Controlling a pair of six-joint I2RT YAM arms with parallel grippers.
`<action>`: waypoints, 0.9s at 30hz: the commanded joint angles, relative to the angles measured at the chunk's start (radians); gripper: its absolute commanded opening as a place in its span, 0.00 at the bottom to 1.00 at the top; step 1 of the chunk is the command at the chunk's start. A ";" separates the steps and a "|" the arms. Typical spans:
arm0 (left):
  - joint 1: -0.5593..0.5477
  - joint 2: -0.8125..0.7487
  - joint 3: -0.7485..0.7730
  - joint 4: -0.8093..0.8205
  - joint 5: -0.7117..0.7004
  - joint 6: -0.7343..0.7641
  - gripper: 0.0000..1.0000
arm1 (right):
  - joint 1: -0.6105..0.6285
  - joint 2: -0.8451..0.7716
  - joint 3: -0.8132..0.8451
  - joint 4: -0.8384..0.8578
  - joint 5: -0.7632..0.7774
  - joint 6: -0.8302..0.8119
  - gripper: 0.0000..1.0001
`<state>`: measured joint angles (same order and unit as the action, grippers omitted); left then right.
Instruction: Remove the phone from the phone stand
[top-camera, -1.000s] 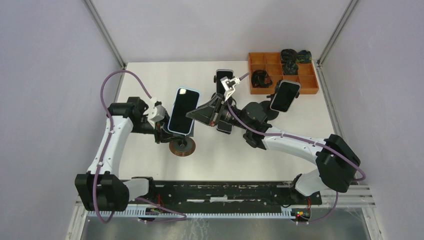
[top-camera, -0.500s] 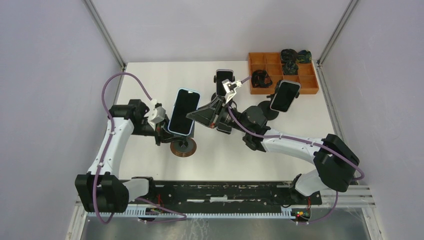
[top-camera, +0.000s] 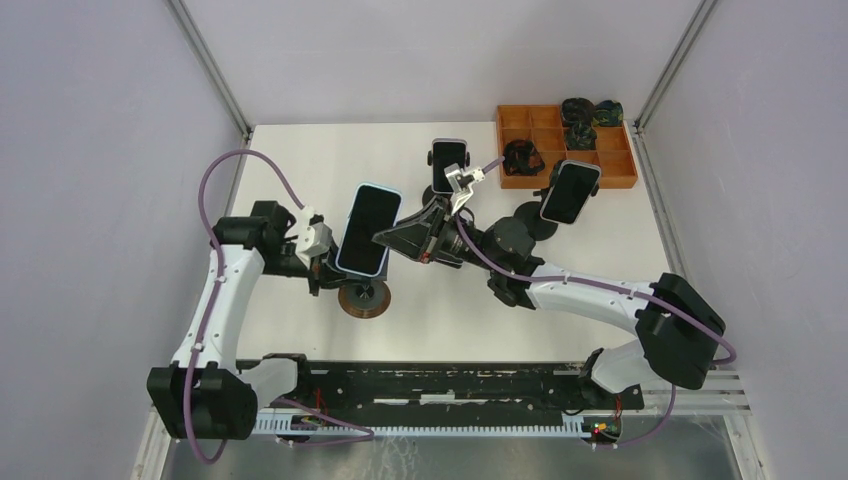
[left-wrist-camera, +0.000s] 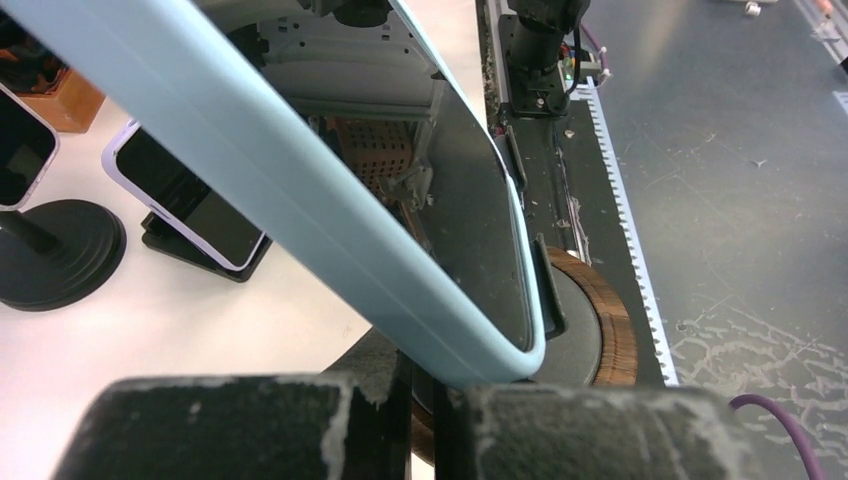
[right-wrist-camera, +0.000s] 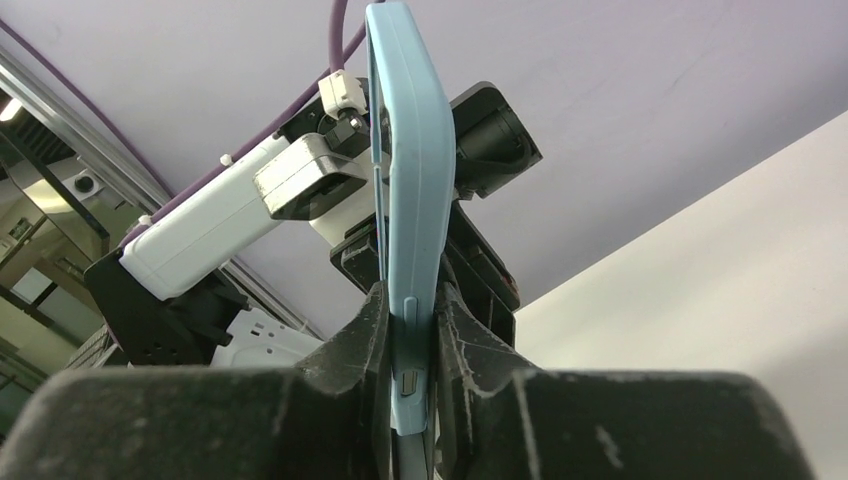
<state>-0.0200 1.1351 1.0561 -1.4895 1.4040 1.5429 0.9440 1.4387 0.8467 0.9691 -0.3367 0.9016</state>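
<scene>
A phone in a light blue case (top-camera: 366, 228) leans on a phone stand with a round wooden-rimmed base (top-camera: 363, 297) at the table's middle left. My left gripper (top-camera: 330, 270) is beside the phone's lower edge, shut on nothing; in the left wrist view its jaws (left-wrist-camera: 422, 420) are closed below the phone's corner (left-wrist-camera: 470, 330). My right gripper (top-camera: 388, 238) is shut on the phone's right edge. In the right wrist view the blue edge (right-wrist-camera: 408, 250) runs up between the fingers of that gripper (right-wrist-camera: 408, 400).
Two more phones stand on black stands: one at the back middle (top-camera: 449, 164), one to the right (top-camera: 570, 191). An orange compartment tray (top-camera: 615, 165) with dark items sits at the back right. The table's near edge and metal rail (top-camera: 450, 385) lie just in front of the stand.
The phone and both grippers have shifted slightly down. The left gripper has closed and the stand's base stays in place.
</scene>
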 joint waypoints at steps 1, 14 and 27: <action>-0.018 -0.043 0.028 0.025 0.077 0.019 0.02 | 0.021 0.033 -0.027 -0.102 0.007 -0.040 0.23; -0.058 -0.029 0.056 0.025 0.106 -0.075 0.02 | -0.016 0.040 -0.023 -0.092 0.080 0.022 0.49; -0.091 -0.013 0.071 0.025 0.103 -0.100 0.02 | -0.071 -0.007 0.040 -0.107 0.088 -0.017 0.62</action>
<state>-0.0830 1.1370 1.0679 -1.4590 1.3663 1.4471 0.9089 1.4490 0.8345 0.9207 -0.3401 0.9375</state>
